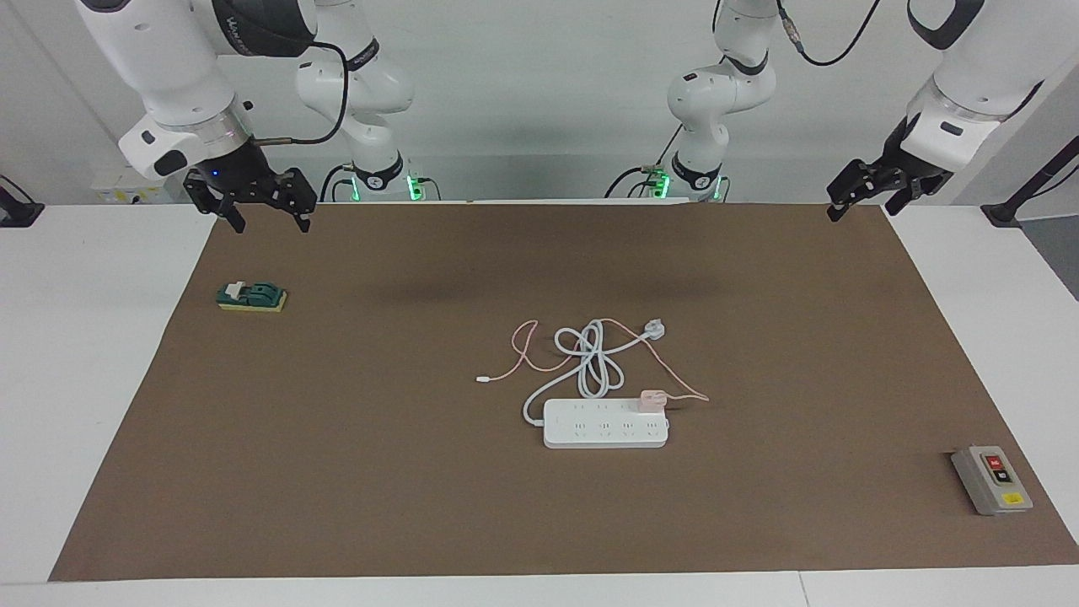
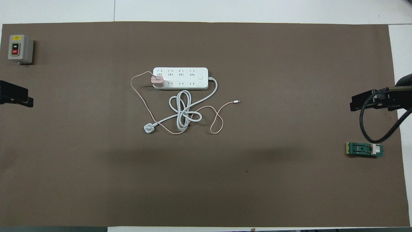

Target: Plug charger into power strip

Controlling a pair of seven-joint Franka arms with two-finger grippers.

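Note:
The white power strip (image 1: 603,427) (image 2: 185,74) lies flat in the middle of the brown mat. The pale pink charger (image 1: 652,399) (image 2: 157,81) sits in a socket at the strip's end toward the left arm's end of the table. Its thin pink cable loops over the mat to a white tip (image 1: 482,380) (image 2: 237,101). My left gripper (image 1: 866,204) (image 2: 16,95) hangs open and empty over the middle of the mat's left edge. My right gripper (image 1: 265,212) (image 2: 365,103) hangs open and empty over the middle of the mat's right edge.
The strip's thick white cord coils nearer to the robots and ends in a white three-pin plug (image 1: 655,329) (image 2: 148,129). A grey box with a red and black switch and a yellow label (image 1: 991,479) (image 2: 20,49) stands at the left arm's end. A green block (image 1: 251,297) (image 2: 364,149) lies at the right arm's end.

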